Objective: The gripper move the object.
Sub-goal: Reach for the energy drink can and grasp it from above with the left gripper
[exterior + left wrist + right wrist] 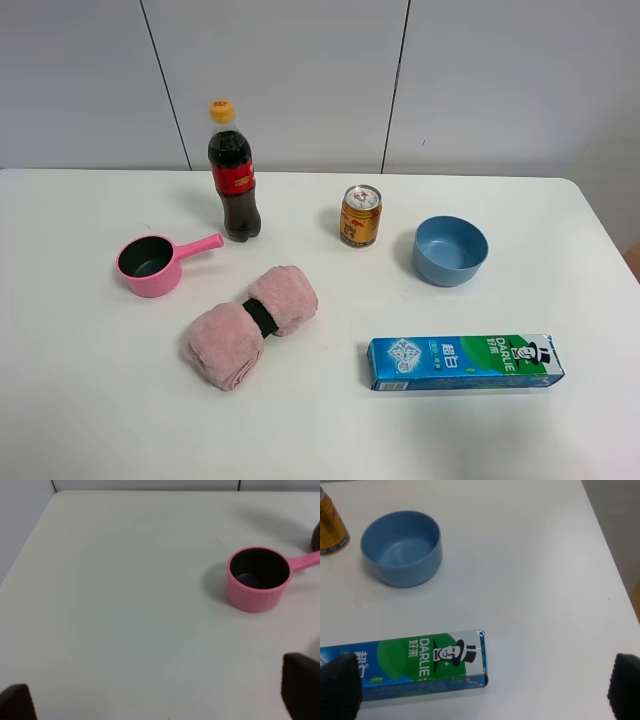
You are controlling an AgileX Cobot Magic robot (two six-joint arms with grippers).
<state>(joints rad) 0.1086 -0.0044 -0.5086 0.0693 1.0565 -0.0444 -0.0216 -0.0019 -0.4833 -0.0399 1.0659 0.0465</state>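
Note:
The gold-and-red drink can (360, 215) stands upright near the middle of the white table (90, 400), between the cola bottle and the blue bowl. Part of it shows at the edge of the right wrist view (331, 527). No arm shows in the exterior high view. My left gripper (160, 700) is open and empty, its fingertips (300, 690) wide apart above bare table near the pink pot. My right gripper (482, 690) is open and empty, its fingertips (340, 687) wide apart by the toothpaste box's end.
A dark cola bottle (233, 175) with a yellow cap stands left of the can. A blue bowl (450, 250) sits right of it. A pink pot (152, 263), a rolled pink towel (250, 325) and a Darlie toothpaste box (465, 361) lie nearer the front.

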